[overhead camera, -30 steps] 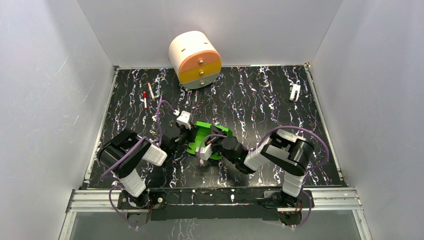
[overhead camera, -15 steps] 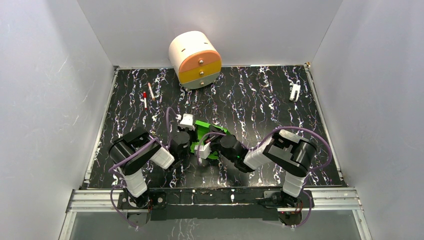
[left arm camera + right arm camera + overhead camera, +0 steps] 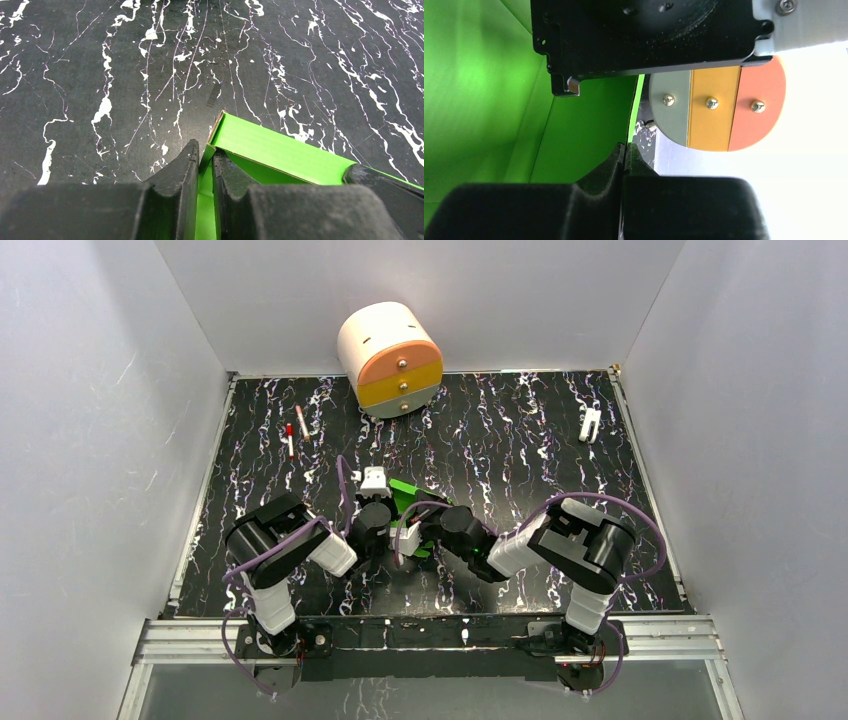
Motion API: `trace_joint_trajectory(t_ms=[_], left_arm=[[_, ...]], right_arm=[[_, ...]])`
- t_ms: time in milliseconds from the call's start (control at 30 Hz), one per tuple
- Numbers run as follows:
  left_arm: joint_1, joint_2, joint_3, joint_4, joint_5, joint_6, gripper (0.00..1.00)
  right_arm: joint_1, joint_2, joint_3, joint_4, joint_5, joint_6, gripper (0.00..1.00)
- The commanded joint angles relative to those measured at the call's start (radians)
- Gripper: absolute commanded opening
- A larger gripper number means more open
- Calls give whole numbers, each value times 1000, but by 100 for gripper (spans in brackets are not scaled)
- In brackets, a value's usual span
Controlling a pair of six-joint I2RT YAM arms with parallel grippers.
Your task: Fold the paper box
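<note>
Now that the left gripper, clamped on the box, has pushed in from 9 o'clock toward the right gripper, likewise clamped on it, the walls seem folded upright.

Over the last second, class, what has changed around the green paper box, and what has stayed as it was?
The left gripper, pinching a flap of the paper box, swung inward toward the right gripper. From above, the card now looks narrower. The right gripper stayed clamped on the card's edge. The drawer unit and the pens did not move.
</note>
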Motion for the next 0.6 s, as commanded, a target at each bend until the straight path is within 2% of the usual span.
trace_joint_trajectory(t_ms=[0,200,367,467,567], left_arm=[[45,-4,26,-102,-256,-45,0],[45,-12,18,-133,-288,-56,0],[56,-6,70,-282,-341,-116,0],[56,-37,33,-256,-225,-152,0],[58,-79,11,-212,-120,-113,1]], right_arm=[[24,-27,-13,-88,-61,58,0],[22,-25,-8,-87,-63,89,0],[20,-37,-2,-99,-72,115,0],[18,-40,0,-116,-74,122,0],[15,-52,0,-126,-79,126,0]])
